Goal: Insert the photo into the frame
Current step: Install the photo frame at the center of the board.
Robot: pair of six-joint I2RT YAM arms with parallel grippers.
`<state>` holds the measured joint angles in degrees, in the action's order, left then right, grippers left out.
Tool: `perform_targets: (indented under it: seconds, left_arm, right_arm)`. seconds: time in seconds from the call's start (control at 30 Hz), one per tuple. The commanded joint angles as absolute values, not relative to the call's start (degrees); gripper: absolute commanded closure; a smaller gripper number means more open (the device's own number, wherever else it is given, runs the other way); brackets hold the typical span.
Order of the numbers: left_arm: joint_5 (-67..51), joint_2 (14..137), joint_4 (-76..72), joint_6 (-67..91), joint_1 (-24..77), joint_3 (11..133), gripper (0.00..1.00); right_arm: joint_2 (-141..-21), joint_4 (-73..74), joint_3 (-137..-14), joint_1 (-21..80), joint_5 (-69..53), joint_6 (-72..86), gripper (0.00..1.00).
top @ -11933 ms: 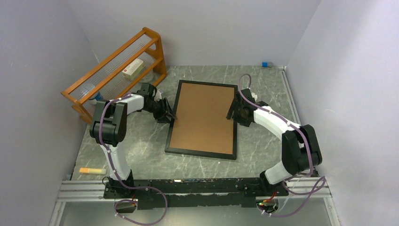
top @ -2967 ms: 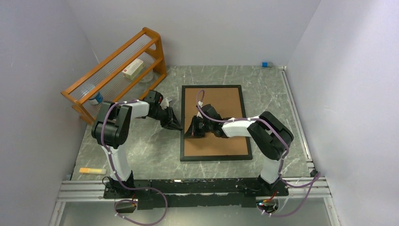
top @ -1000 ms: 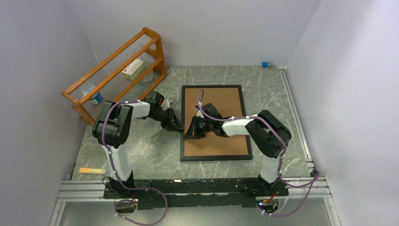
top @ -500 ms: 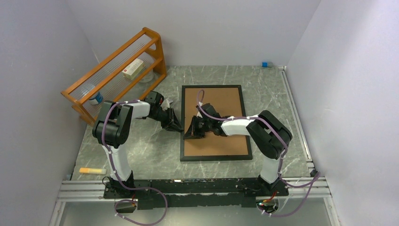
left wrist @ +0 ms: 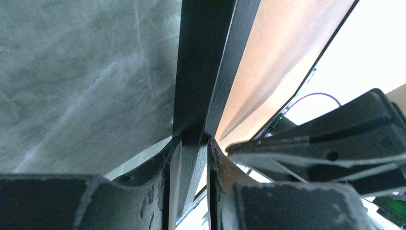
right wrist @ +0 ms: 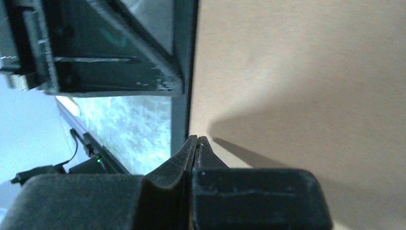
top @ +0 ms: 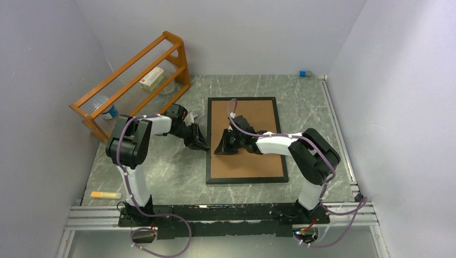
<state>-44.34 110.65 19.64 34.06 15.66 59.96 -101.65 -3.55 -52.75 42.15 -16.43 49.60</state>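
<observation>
The frame (top: 246, 180) holds the brown backing board (top: 248, 167); left gripper (top: 204, 145) pinches its nine-o'clock rail; right gripper (top: 218, 152) fully closed, empty.

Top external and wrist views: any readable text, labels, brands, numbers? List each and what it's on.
No text is legible in any view.
White box on the orange rack: red mark, too small to read.
Blue-and-white container in the rack: label blurred.
The frame and its brown backing board: no print visible.
Right wrist view: green squiggle on black plastic, not readable.
</observation>
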Motion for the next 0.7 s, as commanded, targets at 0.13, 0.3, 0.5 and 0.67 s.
perform_targets:
  seconds: [0.13, 0.3, 0.5, 0.67]
  left_arm:
    - [-29.5, 116.3, 24.9, 30.2, 17.3, 56.7, 0.85]
    - [-29.4, 116.0, 25.2, 30.1, 17.3, 56.8, 0.85]
    - [-29.6, 116.1, 25.0, 30.1, 17.3, 56.8, 0.85]
    - [-29.7, 116.1, 24.9, 30.2, 17.3, 56.6, 0.85]
  right_arm:
    - [-103.2, -15.8, -53.1, 44.3, -25.5, 50.7, 1.00]
    - [-105.0, -14.9, -52.7, 44.4, -24.3, 50.9, 1.00]
    - [-107.1, -14.1, -51.6, 44.4, -22.0, 49.5, 1.00]
    - [-107.6, -13.7, -49.8, 44.2, -20.9, 48.9, 1.00]
